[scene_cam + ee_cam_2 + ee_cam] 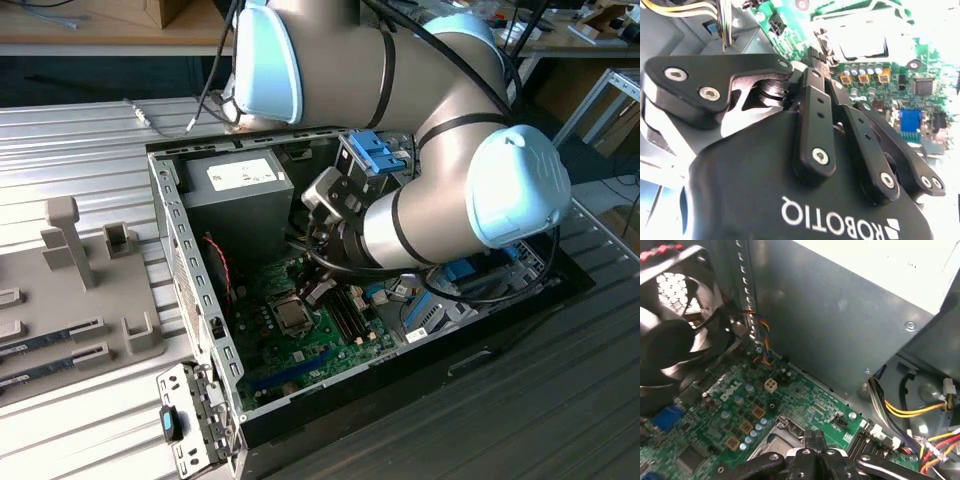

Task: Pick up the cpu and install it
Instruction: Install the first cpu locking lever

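The open computer case (pixel 185 250) holds a green motherboard (pixel 300 350). The cpu (pixel 292 314), a silvery square, lies flat in the socket frame on that board; in the second wrist view the cpu (pixel 860 37) shows as a bright square inside the frame. My gripper (pixel 318 291) hangs low over the board, just to the exterior view's right of the socket. In both wrist views its black fingers (pixel 812 75) meet at the tips, shut with nothing between them. The gripper (pixel 815 436) tips sit beside the socket's edge (pixel 782 432).
A grey power supply box (pixel 240 185) fills the case's back corner, with yellow and coloured cables (pixel 910 410) beside it. A black fan (pixel 670 335) stands near the board. Memory slots (pixel 345 315) lie by the socket. A grey fixture tray (pixel 80 290) rests outside the case.
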